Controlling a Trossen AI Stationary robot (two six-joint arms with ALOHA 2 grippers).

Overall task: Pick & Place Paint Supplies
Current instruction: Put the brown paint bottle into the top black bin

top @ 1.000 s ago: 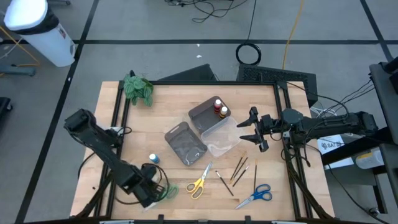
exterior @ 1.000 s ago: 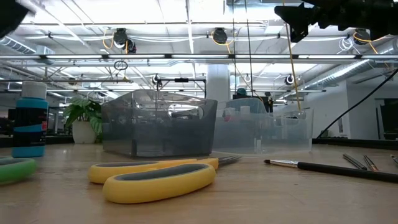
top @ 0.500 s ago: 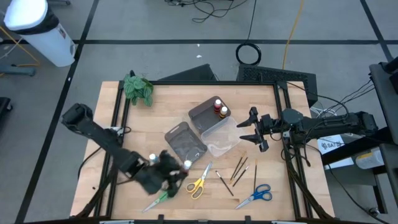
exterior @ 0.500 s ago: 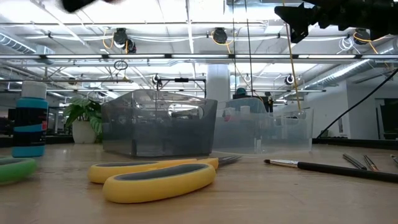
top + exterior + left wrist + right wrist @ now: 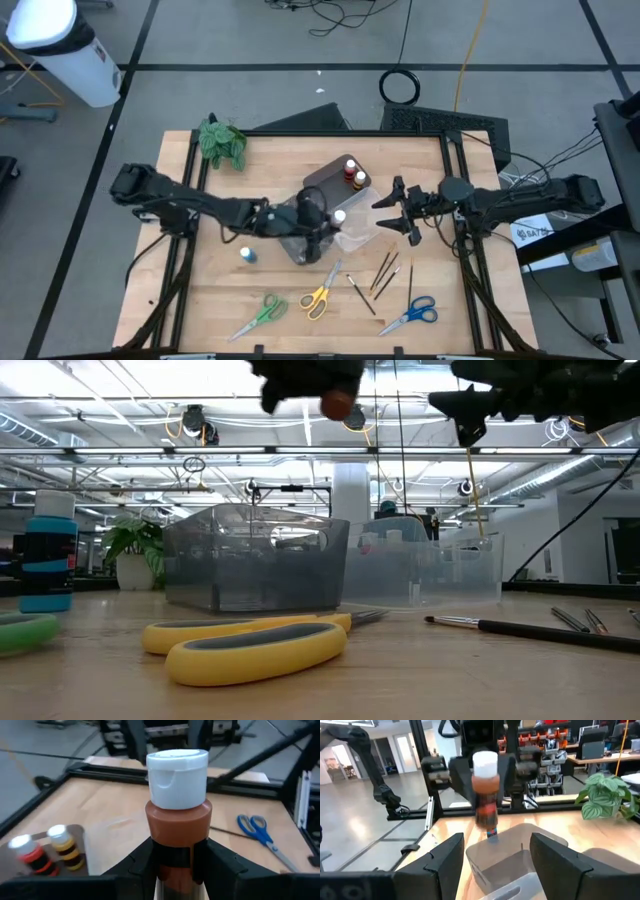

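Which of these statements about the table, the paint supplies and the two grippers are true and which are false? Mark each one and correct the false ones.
1. The left gripper holds a white-capped brown paint bottle. True.
2. The held bottle hangs above the plant. False: it is over the trays in the table's middle.
3. The right gripper is open and empty. True.
4. The yellow scissors lie inside the grey tray. False: they lie on the table, near its front edge.
5. Two small bottles stand in a grey tray. True.
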